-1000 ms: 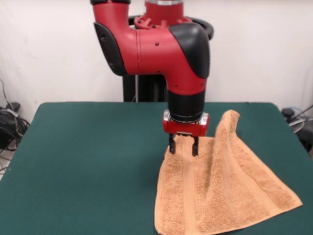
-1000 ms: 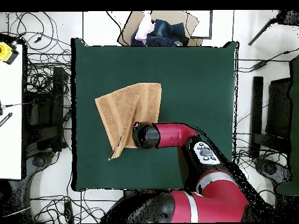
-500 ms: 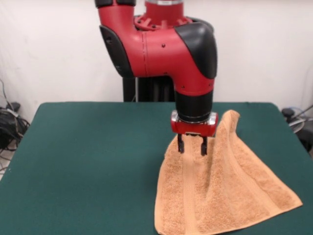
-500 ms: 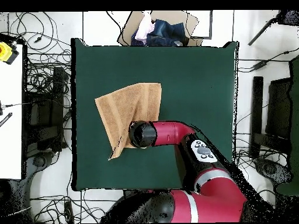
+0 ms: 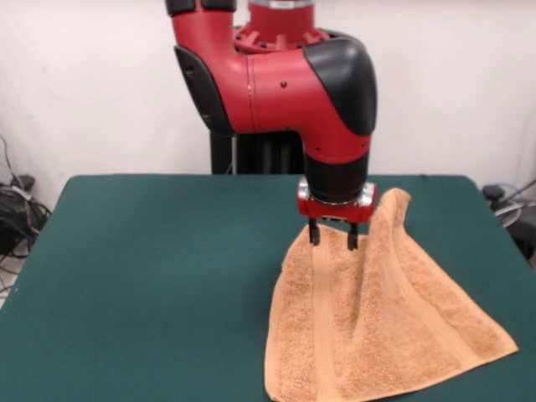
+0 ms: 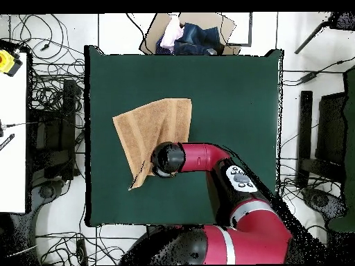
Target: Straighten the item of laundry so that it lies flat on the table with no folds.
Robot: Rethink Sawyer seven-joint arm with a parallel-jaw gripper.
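Observation:
The item of laundry (image 5: 377, 322) is a light orange-tan terry towel on the near right part of the dark green table (image 5: 151, 268). It is not flat: a ridge runs through it and rises to a peak at its far corner (image 5: 394, 201). My gripper (image 5: 333, 238) hangs open just over the towel's far edge, left of that peak, with nothing between its fingers. In the overhead view the towel (image 6: 156, 125) lies left of the table's (image 6: 236, 104) middle, and the arm's wrist (image 6: 166, 158) covers the gripper and the towel's edge nearest the robot.
A cardboard box with clothes (image 6: 191, 34) sits beyond the table's far edge in the overhead view. Cables lie on the floor around the table. A white bench (image 6: 10, 138) stands to the left, and dark stands (image 6: 322, 131) to the right.
The gripper has shifted to the right in the front view and risen a little, staying open. The towel keeps the same shape and place.

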